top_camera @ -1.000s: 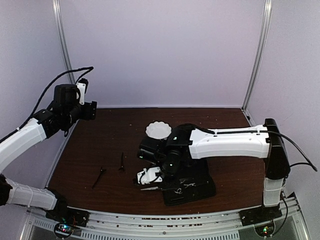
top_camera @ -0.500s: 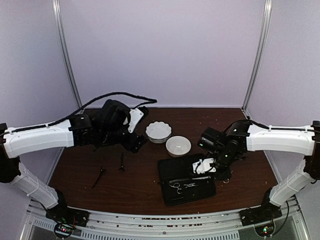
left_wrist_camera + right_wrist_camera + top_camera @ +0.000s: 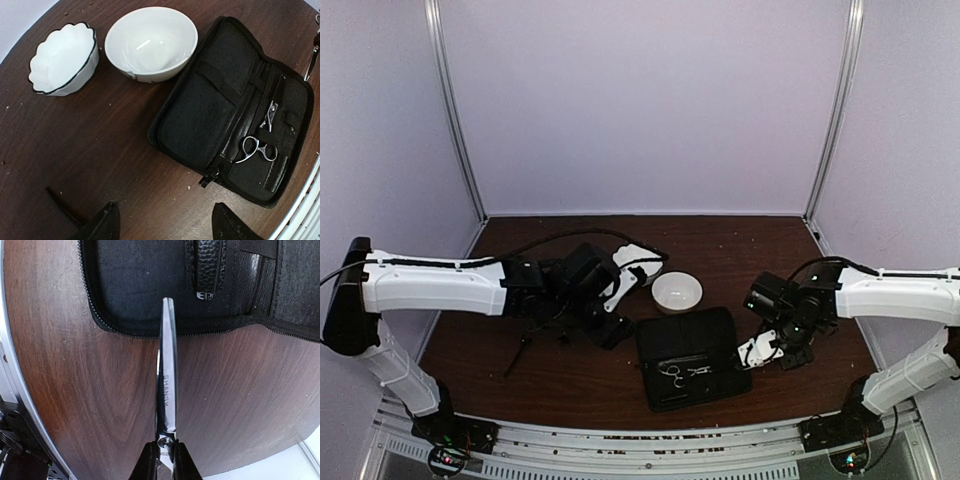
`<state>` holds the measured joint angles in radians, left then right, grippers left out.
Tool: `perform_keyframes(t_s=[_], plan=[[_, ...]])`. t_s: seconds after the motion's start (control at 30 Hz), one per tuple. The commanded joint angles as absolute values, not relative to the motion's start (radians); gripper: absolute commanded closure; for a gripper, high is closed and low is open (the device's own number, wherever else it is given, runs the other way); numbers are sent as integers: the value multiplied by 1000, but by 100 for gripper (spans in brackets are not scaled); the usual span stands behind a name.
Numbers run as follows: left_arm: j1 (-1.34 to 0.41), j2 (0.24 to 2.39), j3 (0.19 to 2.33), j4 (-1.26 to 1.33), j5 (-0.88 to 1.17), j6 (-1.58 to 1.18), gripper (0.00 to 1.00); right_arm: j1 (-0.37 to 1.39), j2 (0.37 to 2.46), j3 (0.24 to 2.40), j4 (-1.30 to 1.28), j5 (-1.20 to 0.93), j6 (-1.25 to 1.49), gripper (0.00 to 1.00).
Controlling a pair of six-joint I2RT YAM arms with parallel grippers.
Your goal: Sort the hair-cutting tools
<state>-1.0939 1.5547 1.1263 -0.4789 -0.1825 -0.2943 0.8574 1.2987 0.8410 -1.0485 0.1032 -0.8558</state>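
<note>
- While the right gripper (image 3: pixel 165 463) pinches a pair of silver scissors (image 3: pixel 167 385) near the pivot, the closed blades point at the zip case (image 3: pixel 200 285), and their tip reaches just over its zippered edge.
- The left gripper (image 3: pixel 165 227) hangs to the left of the case above bare wood, its fingers spread with nothing between them.
- Inside the opened case lies a second pair of scissors (image 3: pixel 256 150) with finger rings, its pivot and blades showing past a strap.
- Two thin black clips lie flat on the wood, well to the left of the case.
- A round bowl (image 3: pixel 150 42), white, stands just behind the case; a scalloped bowl (image 3: pixel 62 57) with a dark rim sits beyond it, farther from the case.
- The table (image 3: pixel 760 245) under the case is dark brown wood grain, flecked with pale crumbs.
- Pale lilac walls (image 3: pixel 650 100) close it in on three sides, with silvery posts (image 3: pixel 838 110) at the back corners.
</note>
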Motion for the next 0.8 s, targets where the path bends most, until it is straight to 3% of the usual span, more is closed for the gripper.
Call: perform_keyframes(t_s=[0.0, 0.77], plan=[[-1102, 1586, 1088, -441, -126, -357, 35, 853, 1320, 854, -1023, 106, -890, 100], [-1137, 1630, 1019, -447, -46, -464, 37, 900, 1526, 938, -995, -14, -848, 98]])
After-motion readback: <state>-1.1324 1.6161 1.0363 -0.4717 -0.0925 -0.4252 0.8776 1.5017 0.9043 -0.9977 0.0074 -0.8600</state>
